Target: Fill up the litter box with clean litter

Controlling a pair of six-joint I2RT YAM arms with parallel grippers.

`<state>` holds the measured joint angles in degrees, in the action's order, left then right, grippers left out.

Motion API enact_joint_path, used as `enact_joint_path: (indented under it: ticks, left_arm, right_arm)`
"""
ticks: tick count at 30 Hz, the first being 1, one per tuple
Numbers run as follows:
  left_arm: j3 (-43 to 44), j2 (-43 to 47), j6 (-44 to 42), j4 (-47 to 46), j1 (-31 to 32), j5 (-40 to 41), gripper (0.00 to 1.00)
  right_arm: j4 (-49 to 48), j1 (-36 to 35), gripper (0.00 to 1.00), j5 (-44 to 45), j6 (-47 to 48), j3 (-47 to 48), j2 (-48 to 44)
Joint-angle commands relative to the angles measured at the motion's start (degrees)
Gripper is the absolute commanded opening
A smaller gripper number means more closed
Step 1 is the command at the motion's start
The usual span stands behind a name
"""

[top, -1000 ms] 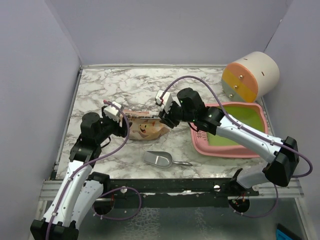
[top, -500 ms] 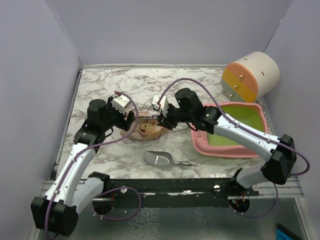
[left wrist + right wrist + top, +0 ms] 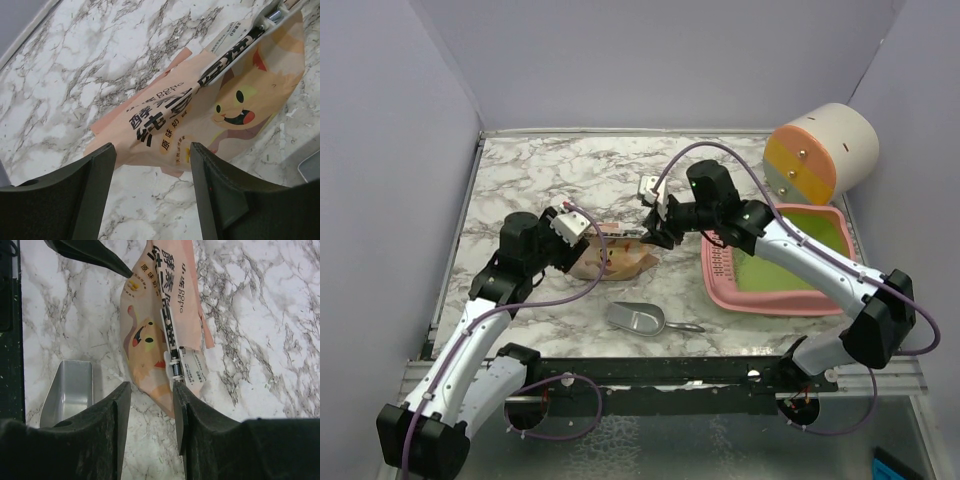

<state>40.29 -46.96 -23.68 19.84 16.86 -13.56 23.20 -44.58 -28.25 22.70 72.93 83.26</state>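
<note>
The pink litter box point(image 3: 760, 303) with its lime-green inside sits at the right of the table; no loose clean litter shows. A tan bag with a cartoon cat point(image 3: 615, 260) point(image 3: 200, 110) point(image 3: 147, 335) lies flat left of the box, with a white clip point(image 3: 170, 340) point(image 3: 235, 47) across it. My left gripper point(image 3: 583, 243) point(image 3: 152, 150) is open at the bag's left end, the bag's edge just between its tips. My right gripper point(image 3: 655, 235) point(image 3: 151, 386) is open over the bag's right end, one fingertip at the clip's end.
A grey metal scoop point(image 3: 638, 318) point(image 3: 67, 390) lies near the front edge, below the bag. A cream, orange and yellow cylinder point(image 3: 820, 150) rests at the back right, beyond the box. Walls close in the left, back and right sides.
My left gripper turned and sank a little at the bag's left end and its jaws narrowed a little. My right wrist swung back and up, its tips staying at the bag's right end.
</note>
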Motion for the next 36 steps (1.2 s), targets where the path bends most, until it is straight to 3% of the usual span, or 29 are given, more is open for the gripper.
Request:
enact_joint_path:
  ticks: [1, 9, 14, 20, 29, 31, 32, 36]
  left_arm:
    - [-1.67, 0.06, -4.04, -3.21, 0.74, 5.53, 0.66]
    - [0.09, -2.89, -11.91, -3.32, 0.83, 3.34, 0.74]
    - [4.4, -7.76, -18.17, 0.26, 0.81, -0.9, 0.71]
    - [7.43, -12.3, -22.14, 3.23, 0.68, -4.11, 0.41]
    - [7.55, -13.37, -24.67, 6.59, 0.74, -10.89, 0.27]
    - [7.52, -13.86, -25.61, 7.22, 0.72, -11.97, 0.16]
    - [7.6, -14.05, -26.05, 7.56, 0.77, -12.51, 0.01]
    - [7.82, -13.71, -25.15, 6.59, 0.72, -13.6, 0.0]
  right_arm:
    - [0.14, 1.84, 0.4, -8.64, 1.53, 2.68, 1.65]
    - [3.59, 2.7, 0.4, -12.04, 3.65, 5.61, 5.94]
    - [5.26, 4.47, 0.4, -15.03, 4.53, 6.64, 7.7]
    - [5.66, 6.02, 0.4, -15.62, 5.87, 7.02, 9.11]
    - [6.09, 6.17, 0.4, -16.51, 7.61, 8.34, 11.73]
    - [5.28, 6.17, 0.4, -16.83, 7.63, 8.35, 12.31]
    - [4.92, 6.17, 0.4, -16.87, 7.5, 8.35, 12.62]
    - [4.11, 6.17, 0.39, -17.74, 6.64, 8.69, 13.86]
